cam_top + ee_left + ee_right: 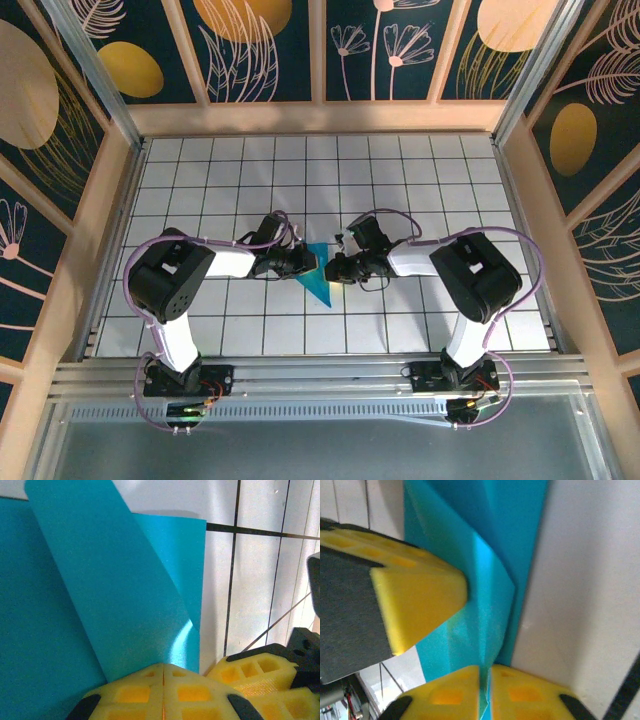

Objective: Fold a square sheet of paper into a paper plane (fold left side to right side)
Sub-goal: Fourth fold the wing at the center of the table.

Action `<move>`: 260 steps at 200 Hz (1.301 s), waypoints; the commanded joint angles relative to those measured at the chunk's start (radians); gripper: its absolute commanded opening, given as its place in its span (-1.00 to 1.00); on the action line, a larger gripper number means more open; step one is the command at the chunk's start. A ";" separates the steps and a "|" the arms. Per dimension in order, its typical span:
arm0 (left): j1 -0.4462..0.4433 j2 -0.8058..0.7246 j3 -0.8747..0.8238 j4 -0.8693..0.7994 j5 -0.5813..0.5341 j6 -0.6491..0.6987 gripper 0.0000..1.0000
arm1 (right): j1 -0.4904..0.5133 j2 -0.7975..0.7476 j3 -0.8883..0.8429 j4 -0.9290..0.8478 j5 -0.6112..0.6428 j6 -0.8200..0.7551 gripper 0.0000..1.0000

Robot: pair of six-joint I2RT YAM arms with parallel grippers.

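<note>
Blue paper [320, 285] mid-table [450, 180], partly folded, one flap curling up. Left gripper [164, 667] clamped tight on flap edge. Right gripper [485, 672] around fold from other side, fingers nearly touching.

Lab test cell: gridded table [420, 180], aluminium frame [320, 372], patterned panels [255, 50].

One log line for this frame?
left gripper: shut on paper flap | right gripper: slightly open around paper edge | stage: mid-fold, flap lifted
</note>
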State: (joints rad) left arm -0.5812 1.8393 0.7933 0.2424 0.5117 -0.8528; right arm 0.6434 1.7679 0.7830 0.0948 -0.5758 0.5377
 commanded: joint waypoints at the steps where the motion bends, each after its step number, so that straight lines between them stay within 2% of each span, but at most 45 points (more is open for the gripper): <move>1: -0.002 0.036 -0.022 -0.110 -0.103 0.033 -0.83 | -0.006 -0.058 0.029 -0.032 0.002 0.005 -0.57; 28: -0.002 0.035 -0.022 -0.114 -0.107 0.029 -0.83 | -0.028 -0.129 0.039 -0.095 0.014 -0.004 -0.43; 60: -0.002 0.034 -0.022 -0.114 -0.108 0.027 -0.84 | -0.048 -0.250 -0.014 -0.140 0.007 -0.019 -0.45; 91: -0.002 0.031 -0.020 -0.122 -0.112 0.032 -0.84 | -0.042 -0.315 -0.132 0.007 -0.136 0.075 -0.85; 106: -0.002 0.031 -0.018 -0.124 -0.113 0.032 -0.84 | -0.018 -0.311 -0.183 0.093 -0.174 0.132 -1.00; 156: -0.002 0.032 -0.014 -0.129 -0.115 0.033 -0.84 | 0.053 -0.215 -0.224 0.240 -0.174 0.216 -1.00; 260: -0.002 0.032 -0.005 -0.142 -0.118 0.038 -0.82 | 0.084 -0.110 -0.217 0.258 -0.161 0.210 -1.00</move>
State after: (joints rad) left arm -0.5869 1.8355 0.8009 0.2230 0.4927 -0.8452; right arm 0.7136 1.6424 0.5640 0.3195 -0.7277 0.7429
